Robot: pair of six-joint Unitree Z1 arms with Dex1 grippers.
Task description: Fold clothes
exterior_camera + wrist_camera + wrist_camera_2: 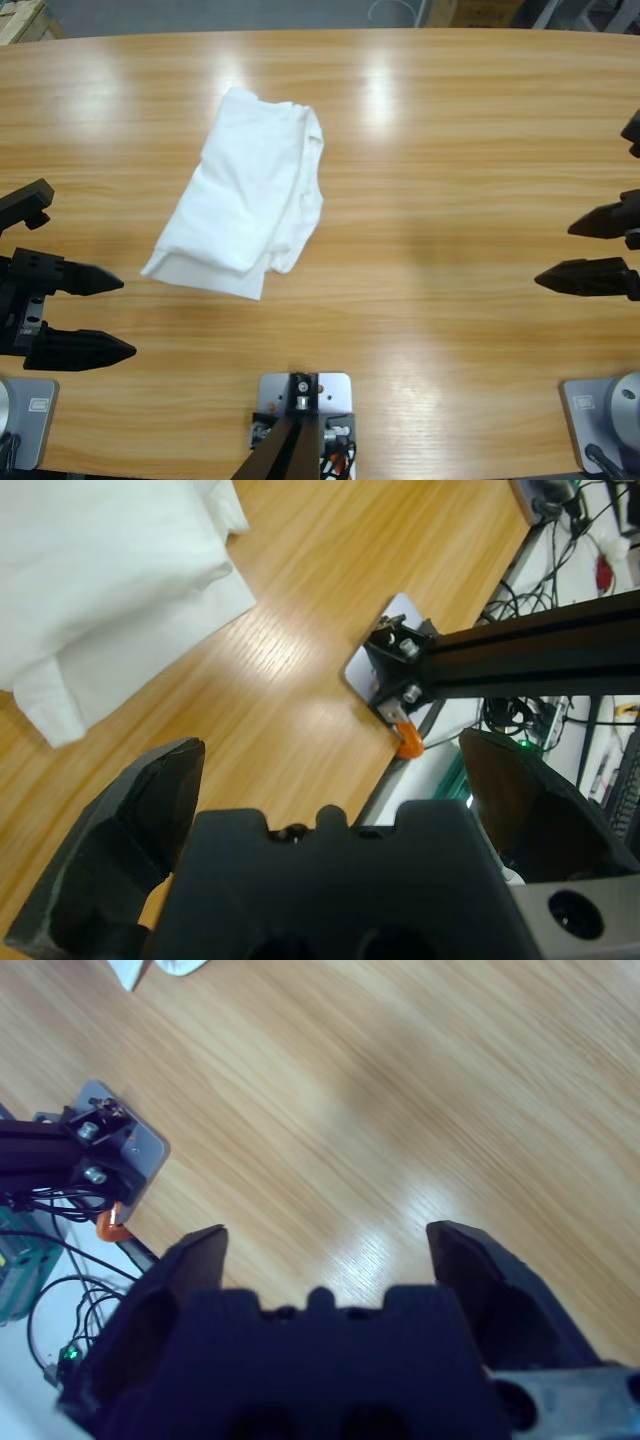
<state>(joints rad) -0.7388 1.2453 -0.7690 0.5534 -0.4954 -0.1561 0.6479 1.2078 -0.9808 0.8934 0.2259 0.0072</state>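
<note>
The clothes are one white T-shirt folded into a slanted oblong bundle on the wooden table, left of centre. Its lower corner fills the top left of the left wrist view as the white shirt, and a small scrap of the shirt shows at the top edge of the right wrist view. My left gripper hovers open at the left edge, a short way below and left of the shirt, holding nothing. My right gripper stands open at the right edge, far from the shirt, with nothing in it.
Bare wooden tabletop lies between the shirt and the right gripper. Beyond the table's near edge, cables and equipment show in the wrist views.
</note>
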